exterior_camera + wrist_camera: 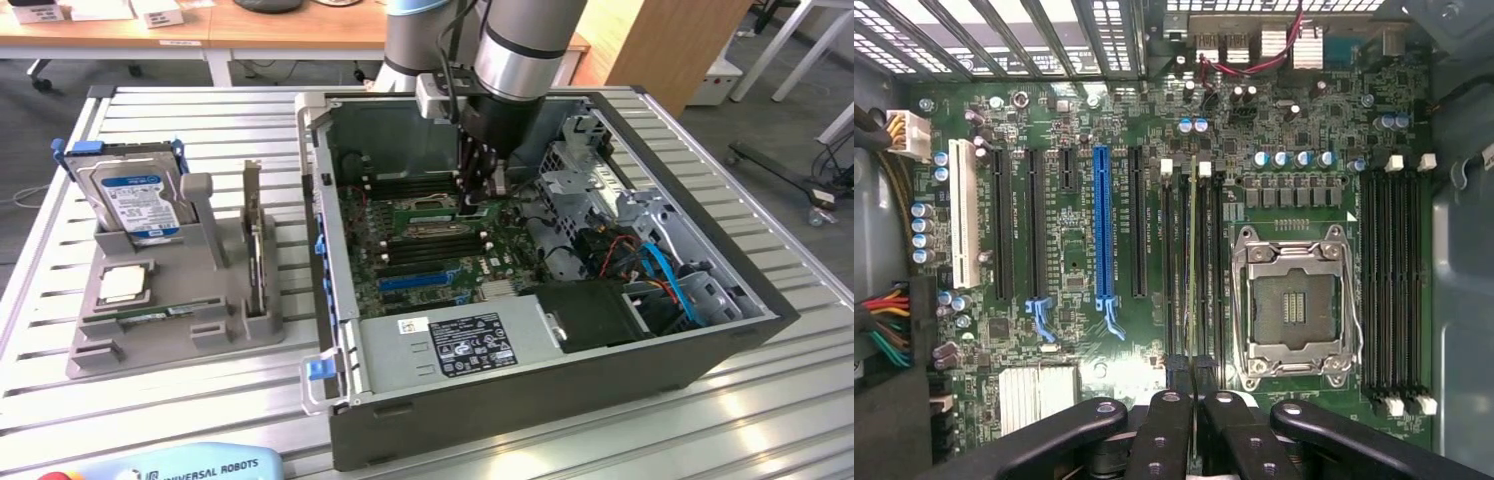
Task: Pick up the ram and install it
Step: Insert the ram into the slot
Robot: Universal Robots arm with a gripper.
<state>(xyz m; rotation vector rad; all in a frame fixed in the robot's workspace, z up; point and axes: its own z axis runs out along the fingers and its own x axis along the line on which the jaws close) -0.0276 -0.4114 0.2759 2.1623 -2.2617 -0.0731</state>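
My gripper [477,205] reaches down into the open computer case [534,400], just above the motherboard [1084,250] beside the empty CPU socket [1294,305]. In the wrist view the black fingers [1166,425] stand close together, shut on the ram [1194,260]. The ram is seen edge-on as a thin strip. It lines up with one of the memory slots [1172,270] between the socket and the blue expansion slot [1102,225]. Whether it is seated in the slot or just above it I cannot tell.
A grey holder [174,335] on the exterior view's left carries a hard drive [131,195], a square silver chip [123,283], an upright card [251,215] and a green stick [160,316]. A drive cage [587,170], cables [667,280] and a power supply [454,345] crowd the case.
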